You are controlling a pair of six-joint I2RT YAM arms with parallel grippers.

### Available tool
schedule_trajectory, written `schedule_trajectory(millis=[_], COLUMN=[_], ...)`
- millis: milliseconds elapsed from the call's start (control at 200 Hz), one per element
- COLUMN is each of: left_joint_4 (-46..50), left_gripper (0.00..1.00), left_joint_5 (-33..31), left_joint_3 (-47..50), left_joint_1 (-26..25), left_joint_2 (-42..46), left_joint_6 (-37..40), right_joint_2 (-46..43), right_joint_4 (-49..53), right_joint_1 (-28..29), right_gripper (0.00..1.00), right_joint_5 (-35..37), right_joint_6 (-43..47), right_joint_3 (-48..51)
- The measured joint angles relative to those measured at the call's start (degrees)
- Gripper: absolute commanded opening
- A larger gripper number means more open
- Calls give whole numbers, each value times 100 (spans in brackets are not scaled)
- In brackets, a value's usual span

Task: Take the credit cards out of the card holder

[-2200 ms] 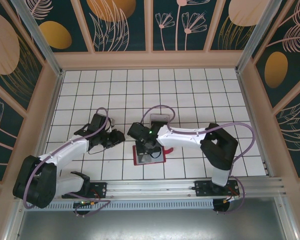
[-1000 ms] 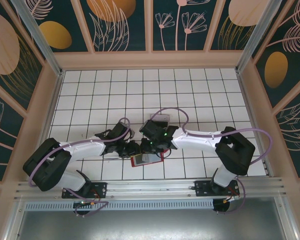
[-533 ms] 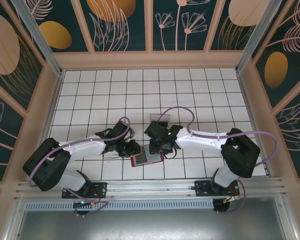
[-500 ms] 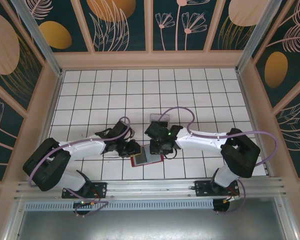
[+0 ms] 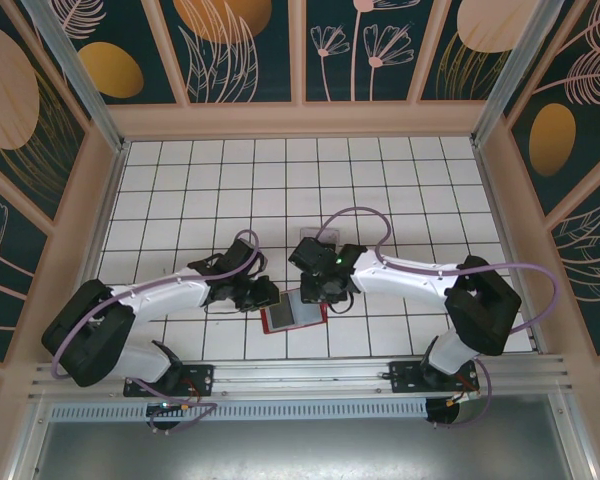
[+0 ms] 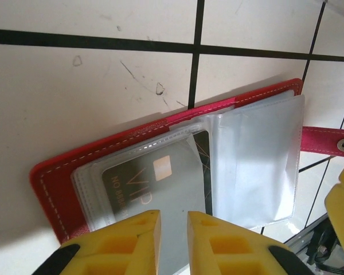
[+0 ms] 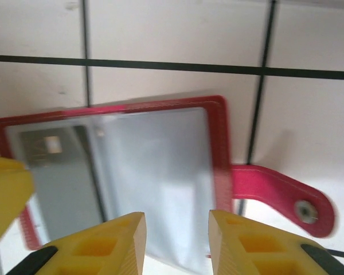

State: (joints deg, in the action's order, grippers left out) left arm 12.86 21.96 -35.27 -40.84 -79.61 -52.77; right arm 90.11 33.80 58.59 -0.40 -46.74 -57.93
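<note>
Credit card (image 6: 139,192) inside card holder (image 6: 49,186), just ahead of left end effector (image 6: 174,238): near-closed, cannot tell if gripping. Right end effector (image 7: 176,240) open.

Tabletop (image 5: 180,180): white, black grid lines.
Clear tray (image 5: 315,236): near tabletop centre, partly hidden.
Walls (image 5: 242,55): dark teal, floral print.

The top camera looks down from high up and sees the whole table (image 5: 380,170). Each wrist camera looks down from very close, over its own yellow fingers (image 6: 140,240) (image 7: 117,240). All three see the card holder (image 5: 295,312), low in the middle of the top view.
</note>
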Motion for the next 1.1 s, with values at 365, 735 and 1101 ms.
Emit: schedule_trajectory(millis=[365,735,1101], left_joint_4=[280,413,393], left_gripper=[21,20,19], left_joint_5=[-243,-273,-142], left_joint_3=[0,0,0], left_joint_1=[0,0,0], left_joint_2=[138,138,92], left_joint_6=[0,20,17], right_joint_2=[234,109,26], right_joint_4=[-1311,-1464,-1585], right_joint_1=[-44,-192,-313], right_gripper=[32,29,23], right_joint_5=[-1239,-1394,-1620], right_joint_6=[-31,-74,-46], right_joint_3=[903,1082,688])
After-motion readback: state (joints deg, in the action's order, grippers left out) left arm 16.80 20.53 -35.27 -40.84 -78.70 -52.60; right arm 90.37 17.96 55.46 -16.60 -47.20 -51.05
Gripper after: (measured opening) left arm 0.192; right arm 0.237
